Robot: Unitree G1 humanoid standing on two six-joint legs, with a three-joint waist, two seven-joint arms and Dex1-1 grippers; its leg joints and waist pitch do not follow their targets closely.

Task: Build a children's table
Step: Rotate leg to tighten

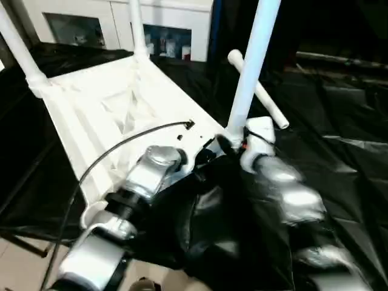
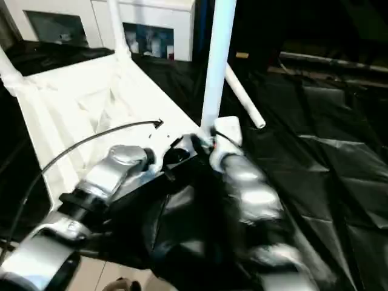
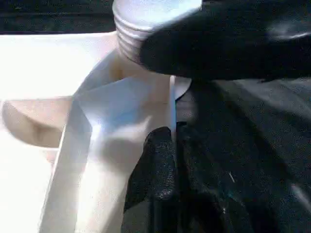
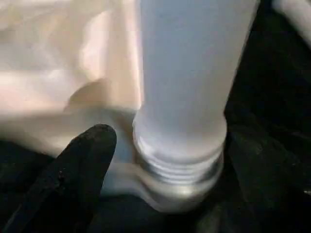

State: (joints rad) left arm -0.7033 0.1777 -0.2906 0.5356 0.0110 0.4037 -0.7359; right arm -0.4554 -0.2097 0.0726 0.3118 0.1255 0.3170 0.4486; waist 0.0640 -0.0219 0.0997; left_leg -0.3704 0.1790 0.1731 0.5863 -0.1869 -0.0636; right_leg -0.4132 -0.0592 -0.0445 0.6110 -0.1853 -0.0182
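Tabletop (image 1: 115,103) lies upside down, ribbed underside up, on a surface draped in black sheeting (image 1: 339,157). Two legs already stand in the far corner sockets: one at the far left (image 1: 21,51), one further back (image 1: 138,30) in front of a white glass-door cabinet (image 1: 121,24).

A third leg (image 1: 251,60) stands upright at the near right corner, threaded end (image 4: 180,165) sitting at the socket. Cannot tell whether it is fully seated. The fourth leg (image 1: 260,91) lies loose on the sheeting just behind it.

Right hand (image 1: 233,145) is at the base of the upright leg, jaws spread wide. One black finger (image 4: 77,170) sits to one side of the tube, clear of it; no grip visible on the leg.

Left hand (image 3: 160,170) is closed with the tabletop's thin edge between its fingers, beside the same corner. A thin black cable (image 1: 121,145) arcs over the left forearm.
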